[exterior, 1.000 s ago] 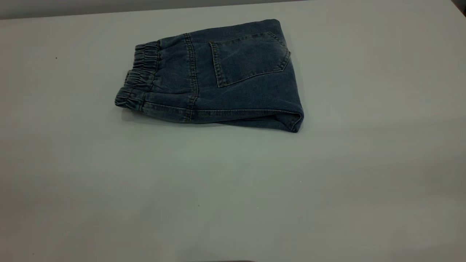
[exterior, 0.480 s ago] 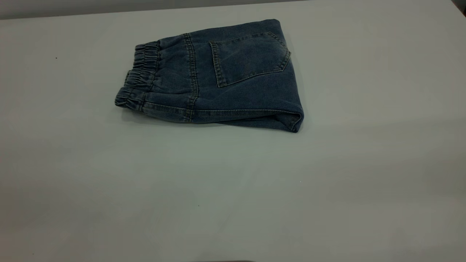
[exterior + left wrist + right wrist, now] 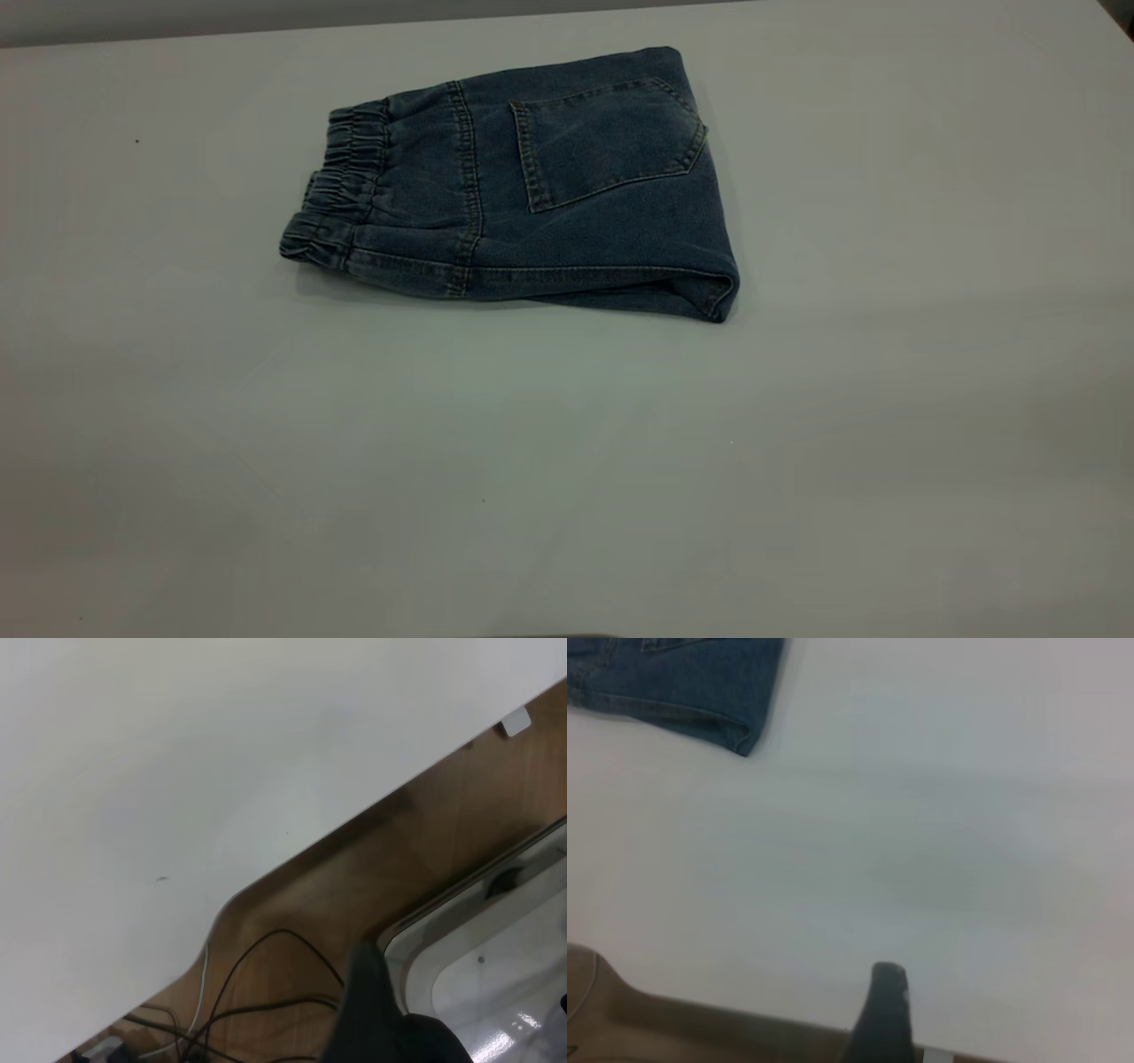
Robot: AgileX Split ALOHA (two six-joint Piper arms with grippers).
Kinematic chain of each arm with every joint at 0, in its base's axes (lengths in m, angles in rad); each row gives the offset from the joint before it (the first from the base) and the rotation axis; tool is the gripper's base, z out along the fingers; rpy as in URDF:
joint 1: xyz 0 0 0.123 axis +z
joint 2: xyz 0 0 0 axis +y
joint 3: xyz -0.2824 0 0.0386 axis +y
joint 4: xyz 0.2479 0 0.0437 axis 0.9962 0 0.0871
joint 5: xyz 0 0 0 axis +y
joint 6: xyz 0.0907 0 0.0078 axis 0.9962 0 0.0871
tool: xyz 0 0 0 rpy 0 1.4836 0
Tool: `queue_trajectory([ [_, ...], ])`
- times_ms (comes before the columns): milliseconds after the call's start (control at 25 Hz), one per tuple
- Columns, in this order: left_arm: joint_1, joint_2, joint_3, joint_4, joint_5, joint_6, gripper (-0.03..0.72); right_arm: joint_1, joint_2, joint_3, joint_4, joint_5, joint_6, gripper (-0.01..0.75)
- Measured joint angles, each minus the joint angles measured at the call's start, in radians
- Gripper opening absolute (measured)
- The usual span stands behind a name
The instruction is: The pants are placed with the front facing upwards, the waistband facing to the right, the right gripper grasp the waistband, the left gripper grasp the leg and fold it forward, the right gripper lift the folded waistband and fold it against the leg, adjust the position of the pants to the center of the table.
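A wooden floor [image 3: 372, 895] in a warm brown tone is seen beyond the edge of a pale surface, and several thin black cables [image 3: 266, 992] are spread loosely across it. A shiny white curved panel with a dark rim [image 3: 496, 966] is seen just beside the cables. A dim grey strip of wall [image 3: 266, 18] is shown along the far side under soft, even light.

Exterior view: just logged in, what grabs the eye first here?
The folded pants lie alone on the table, toward the far side, back pocket up and waistband at the view's left. Neither end effector is near them; each wrist view shows only a dark fingertip by the table's edge.
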Motion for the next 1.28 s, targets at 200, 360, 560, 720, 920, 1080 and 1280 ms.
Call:
queue_trajectory([
  [200,0.000,-0.005,0.000,0.000,0.000,0.000,0.501,0.000,0.000,0.000,0.000,0.000,0.000,0.592],
  [360,0.056,-0.071,0.001,-0.003,-0.001,0.001,0.501,-0.003,-0.002,0.000,0.001,0.000,0.000,0.592],
  [560,0.298,-0.225,0.001,-0.002,0.002,0.002,0.501,-0.033,-0.048,0.000,0.004,-0.002,0.000,0.592],
  [720,0.424,-0.338,0.001,0.000,0.009,0.002,0.501,-0.092,-0.078,0.000,0.006,-0.001,0.000,0.592],
  [920,0.442,-0.426,0.001,0.000,0.012,0.002,0.501,-0.111,-0.081,0.000,0.007,-0.001,0.000,0.592],
  [1080,0.442,-0.462,0.001,0.000,0.018,0.003,0.501,-0.111,-0.104,0.000,0.008,-0.001,0.000,0.592],
  [1280,0.442,-0.462,0.001,0.000,0.019,0.004,0.501,-0.115,-0.170,0.000,0.009,0.001,0.000,0.592],
])
